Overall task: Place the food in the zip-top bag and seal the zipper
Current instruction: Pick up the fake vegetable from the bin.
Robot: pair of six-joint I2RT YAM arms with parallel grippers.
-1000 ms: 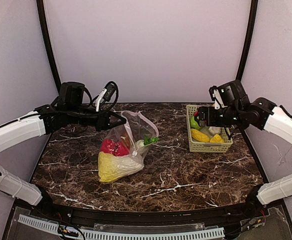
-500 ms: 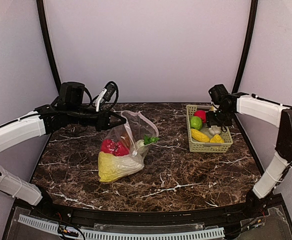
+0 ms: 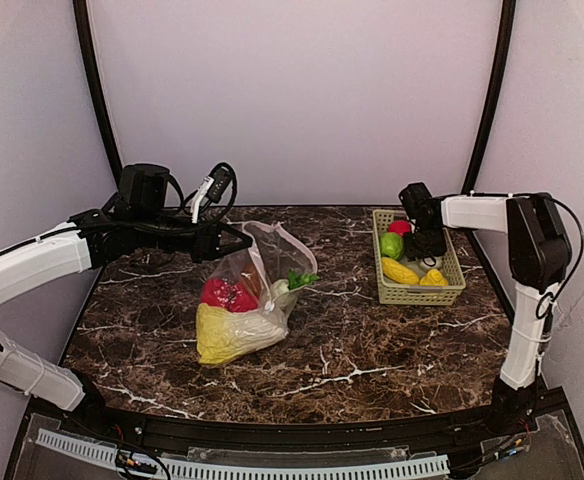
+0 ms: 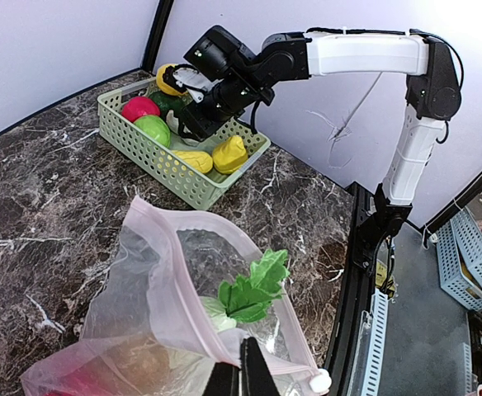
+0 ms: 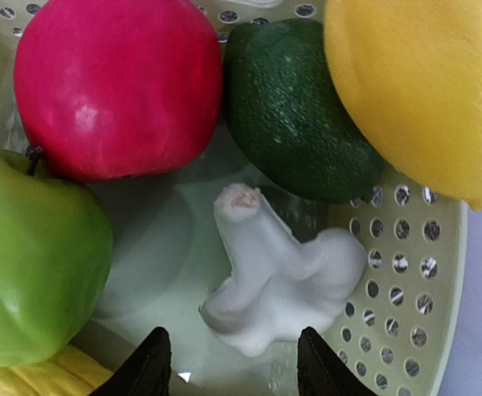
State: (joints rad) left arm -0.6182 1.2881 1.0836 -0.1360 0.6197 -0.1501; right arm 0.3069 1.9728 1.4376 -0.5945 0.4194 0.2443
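The left tool (image 4: pixel 241 378) is pressed together on the pink-white zipper (image 4: pixel 183 216) of the zip-top bag (image 3: pixel 262 262), holding that edge above the desk (image 3: pixel 372 350) just left of centre in the top view. The mouth gapes toward the right of that frame. In the left wrist view the small white slider tab (image 4: pixel 321 381) sits at the strip's end, low right, beside the clamped fingers.

The bag's lower part sags onto the desk. Inside lie the yellow-white cabbage (image 3: pixel 227 335) at the bottom, the red piece (image 3: pixel 228 295) above it, and the radish (image 4: pixel 249 293), whose green top pokes out past the mouth's rim.

Bare marble separates the bag from the light green basket (image 3: pixel 417 293) in the upper right of the desk, and a wide bare stretch runs along the lower part of the frame. The basket stands close to the desk's right rear edge.

The right tool (image 5: pixel 234 363) reaches down into the basket with its fingers apart, either side of the near end of the pale lumpy piece (image 5: pixel 278 276); contact cannot be judged. A red apple (image 5: pixel 113 82), green apple (image 5: pixel 35 272), dark green fruit (image 5: pixel 295 107) and lemon (image 5: pixel 414 82) crowd around it, leaving little room to the perforated wall.
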